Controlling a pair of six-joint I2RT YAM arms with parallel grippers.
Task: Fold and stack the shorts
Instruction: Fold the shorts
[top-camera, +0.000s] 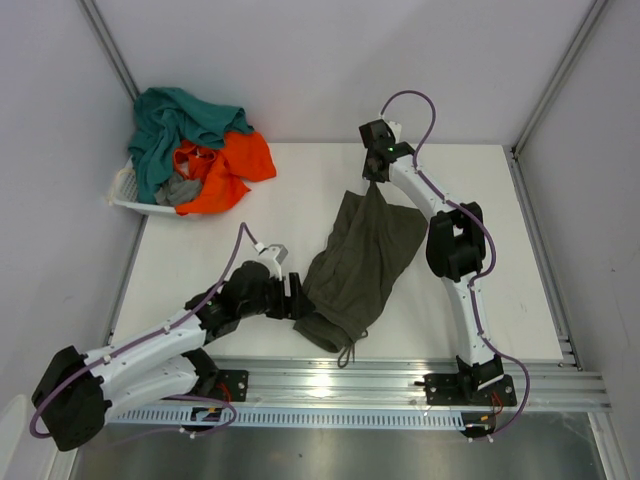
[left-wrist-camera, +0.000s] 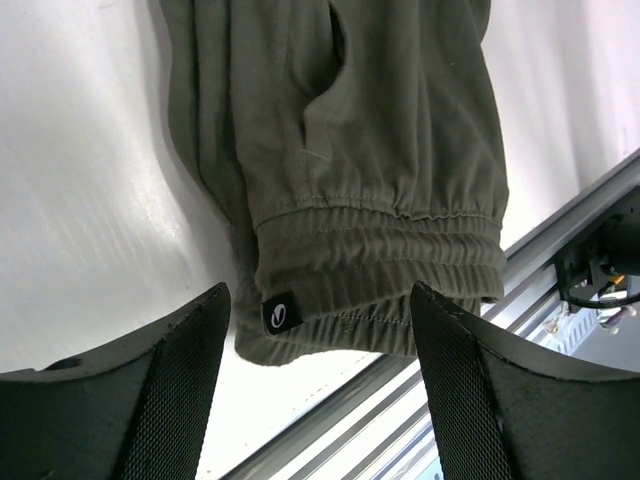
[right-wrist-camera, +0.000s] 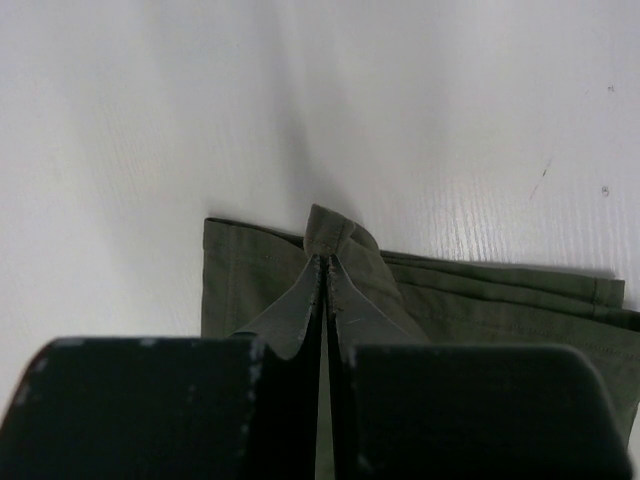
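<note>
Olive-green shorts (top-camera: 365, 260): soft, light, limp cloth; right pincer (right-wrist-camera: 325, 290) pinching a hem fold, left pincer (left-wrist-camera: 318, 300) spread before the thicker elastic waistband (left-wrist-camera: 380, 250), likely the firmest hold.

We see the olive shorts (top-camera: 362, 258) lying lengthwise on the white table (top-camera: 250, 230). Our right gripper (top-camera: 376, 183) pinches their far end, and our left gripper (top-camera: 298, 296) sits just beside the waistband. Teal shorts (top-camera: 175, 125), orange shorts (top-camera: 235, 165) and grey shorts (top-camera: 180, 190) heap in the basket (top-camera: 128, 200) at the far left.
</note>
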